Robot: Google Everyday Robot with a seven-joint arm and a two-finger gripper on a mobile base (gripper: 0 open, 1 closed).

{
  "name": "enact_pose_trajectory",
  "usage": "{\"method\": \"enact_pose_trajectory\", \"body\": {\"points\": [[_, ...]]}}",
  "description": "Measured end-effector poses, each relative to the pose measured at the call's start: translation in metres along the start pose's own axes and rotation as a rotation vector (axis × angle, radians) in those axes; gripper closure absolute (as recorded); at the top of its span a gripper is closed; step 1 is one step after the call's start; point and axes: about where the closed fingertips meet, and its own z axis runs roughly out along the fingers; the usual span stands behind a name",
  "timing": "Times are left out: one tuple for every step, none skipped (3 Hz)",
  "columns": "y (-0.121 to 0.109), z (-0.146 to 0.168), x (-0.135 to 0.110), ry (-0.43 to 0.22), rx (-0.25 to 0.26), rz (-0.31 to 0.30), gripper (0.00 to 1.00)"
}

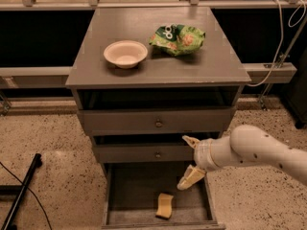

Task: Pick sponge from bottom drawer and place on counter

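Observation:
The pale-yellow sponge [165, 206] lies on the grey floor of the open bottom drawer [132, 195], near its front middle. My gripper [189, 161] hangs over the drawer's right part, in front of the middle drawer, up and to the right of the sponge and apart from it. Its two cream fingers [191, 178] are spread wide, with nothing between them. The grey counter [96, 51] tops the cabinet.
A white bowl [125, 53] and a green snack bag [178, 38] sit on the counter. Two upper drawers with round knobs [158, 123] are pulled out slightly. A black bar [21, 190] lies on the speckled floor at left. Cables [283, 37] hang at right.

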Motion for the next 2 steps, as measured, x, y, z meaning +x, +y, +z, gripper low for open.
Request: {"method": "enact_pose_trajectory", "body": {"points": [[0.0023,0.0024,0.0128,-0.016,0.021,-0.025,0.00],[-0.0007,0.0107,0.0183,-0.042,-0.024,-0.002,0.00]]}}
